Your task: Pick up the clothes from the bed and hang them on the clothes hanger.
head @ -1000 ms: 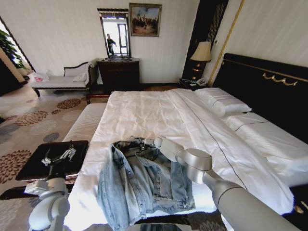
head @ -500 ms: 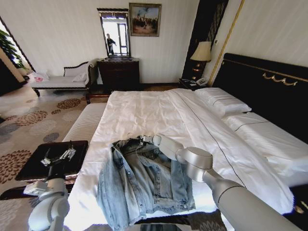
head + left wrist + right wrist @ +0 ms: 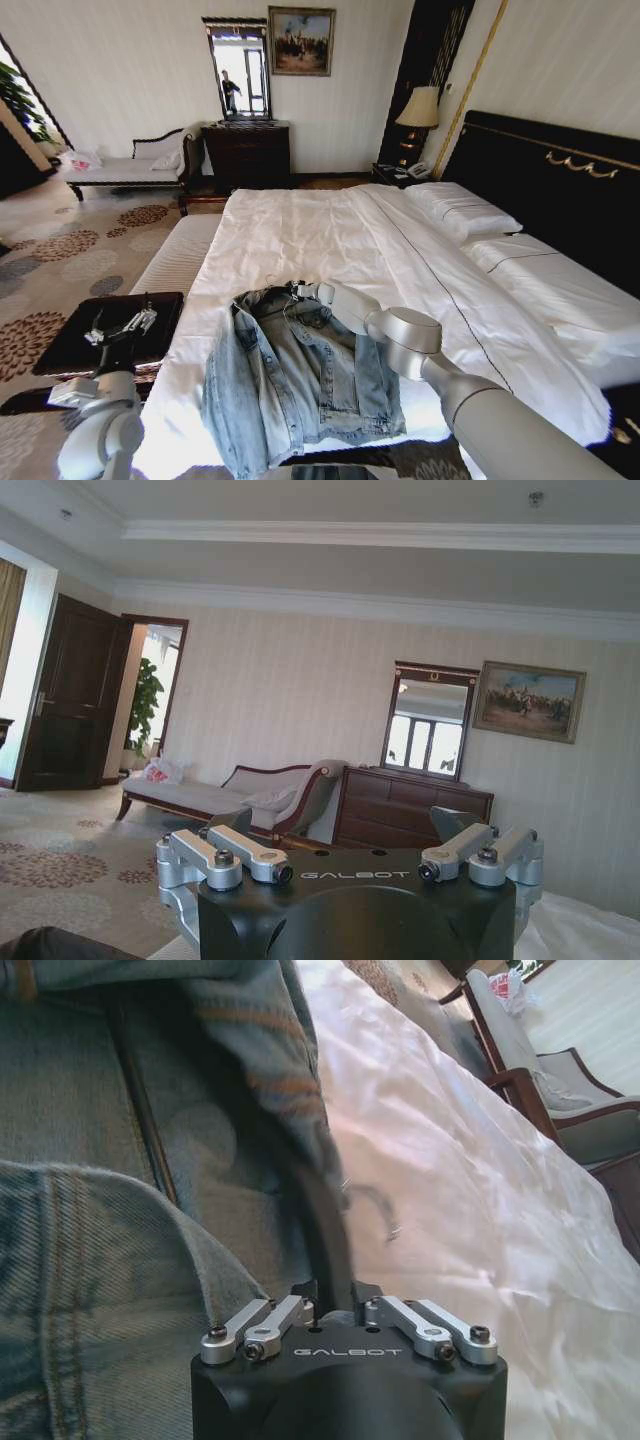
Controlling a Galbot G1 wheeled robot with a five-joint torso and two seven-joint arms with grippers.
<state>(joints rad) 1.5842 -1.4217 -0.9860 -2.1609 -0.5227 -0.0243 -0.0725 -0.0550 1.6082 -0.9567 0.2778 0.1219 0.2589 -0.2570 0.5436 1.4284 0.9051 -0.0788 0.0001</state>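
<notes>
1. Your right claw [image 3: 335,1295] is clamped on the hanger [image 3: 325,1225] at the jacket [image 3: 295,375] collar, on the bed [image 3: 300,235].
2. Your left claw [image 3: 350,855] is apart, parked beside the bed.

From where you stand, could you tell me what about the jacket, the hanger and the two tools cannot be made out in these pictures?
- Hanger: its triangle is under the denim jacket; the wire hook pokes out, blurred, in the right wrist view.
- Right tool: shut on the hanger's dark neck; in the head view, too small at the collar.
- Left tool: fingertips can be made out, wide apart, in the left wrist view.
- Jacket's back: faces down on the bed.
</notes>
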